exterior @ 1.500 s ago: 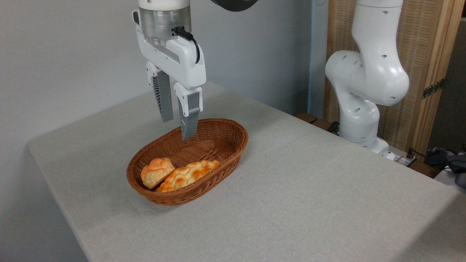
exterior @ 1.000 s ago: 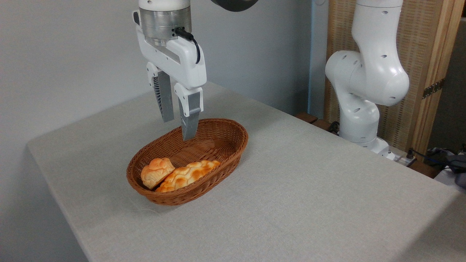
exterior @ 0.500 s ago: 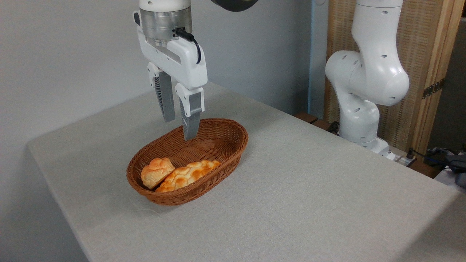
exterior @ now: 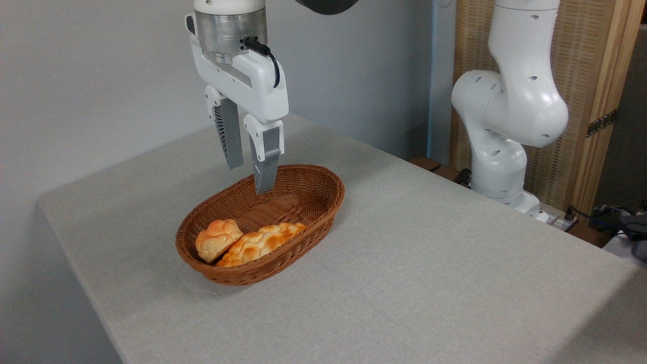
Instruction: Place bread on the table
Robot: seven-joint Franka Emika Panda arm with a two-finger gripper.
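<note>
- Across the near foreground, the table [exterior: 429,283] is covered by light grey-beige cloth.
- Toward the left of it, a brown oval wicker basket [exterior: 323,202] is set on the cloth.
- In the near end of the basket, the bread [exterior: 217,238], a small round golden-orange bun, is seen lying against the longer braided loaf [exterior: 263,242], the two touching.
- Above the near part of the basket, the end effector [exterior: 248,178] is held pointing down, its fingers parted and nothing gripped between them; it is kept well apart from the bread.
- Beyond the table's far right edge, the white arm base [exterior: 505,146] is mounted.
</note>
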